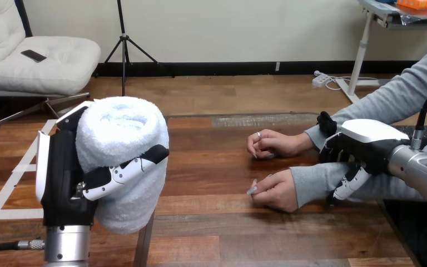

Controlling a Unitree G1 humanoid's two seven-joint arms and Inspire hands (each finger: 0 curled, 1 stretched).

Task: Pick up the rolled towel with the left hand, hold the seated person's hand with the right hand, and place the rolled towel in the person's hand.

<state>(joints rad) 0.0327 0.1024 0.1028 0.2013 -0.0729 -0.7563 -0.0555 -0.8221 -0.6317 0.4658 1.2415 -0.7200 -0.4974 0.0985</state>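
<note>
Gripping the rolled towel (pixel 123 139) in the head view, the left hand (pixel 61 178) holds it upright at the left of the bench (pixel 228 222). The thumb lies across the roll's front and the palm is against its side, so this hand is clenched on the towel. The towel is well apart from the person's hands, which are at the right.

The person's nearer hand (pixel 278 192) rests knuckles up on the bench with its fingers tucked under. The person's farther hand (pixel 272 143) lies just beyond it, also curled.

The right hand (pixel 364 146) sits over the grey sleeve (pixel 311 186) of the nearer forearm, behind the wrist rather than on the hand itself. I cannot tell whether it has clasped the forearm or is only lying on it.

The step in hand looks to be securing the person's hand. To do it well, the right hand should get a gentle, sure hold nearer the wrist. It should then steady the hand so the palm can turn up and open. Only after that should the left hand bring the towel across. It should keep the roll low and level and let go once the roll rests in the palm.
</note>
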